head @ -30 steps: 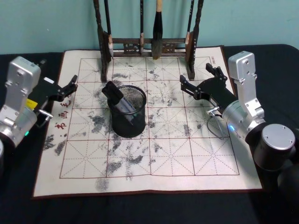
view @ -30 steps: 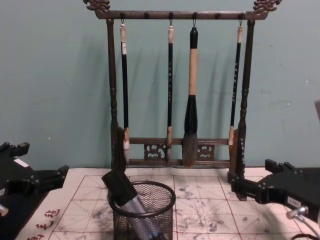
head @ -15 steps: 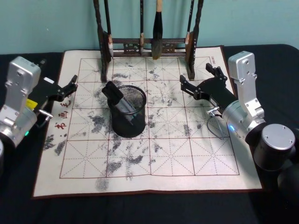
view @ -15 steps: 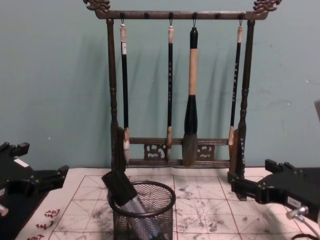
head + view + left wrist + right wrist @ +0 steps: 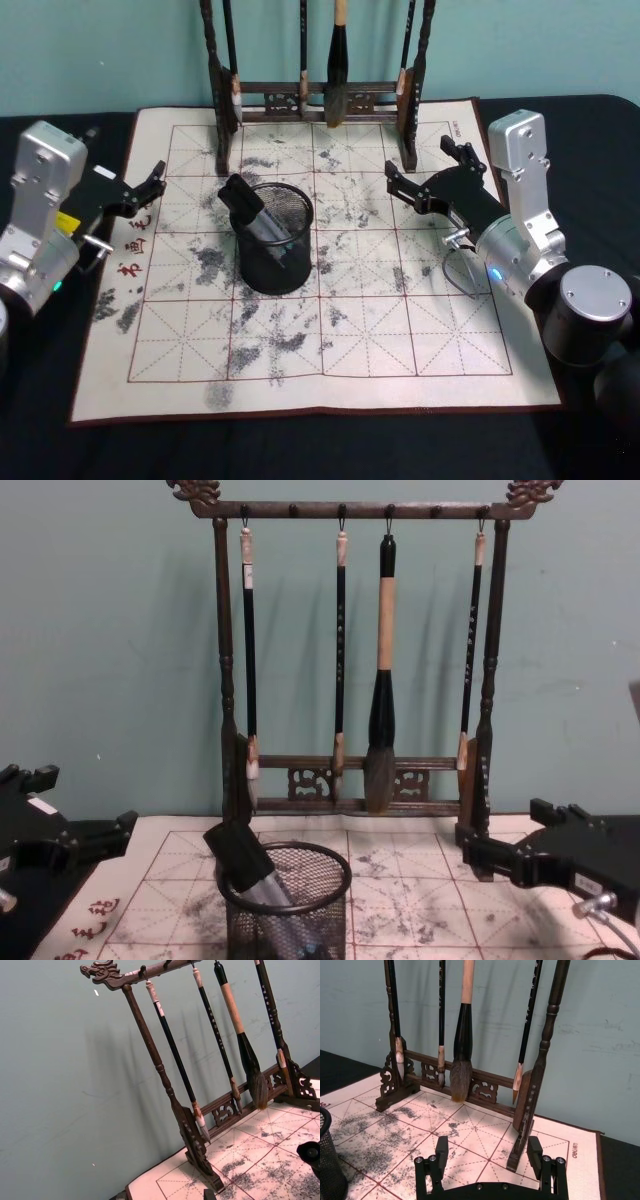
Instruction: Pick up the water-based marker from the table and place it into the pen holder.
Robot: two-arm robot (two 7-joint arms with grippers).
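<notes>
Mat [image 5: 330, 340] unchanged; marker [image 5: 250, 212] stays in pen holder [image 5: 276, 250]; pincers seemingly idle.

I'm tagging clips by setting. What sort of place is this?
Probably a calligraphy desk set up indoors: a wooden rack hung with brushes, an ink-stained grid practice mat, and a mesh pen holder holding a marker.
</notes>
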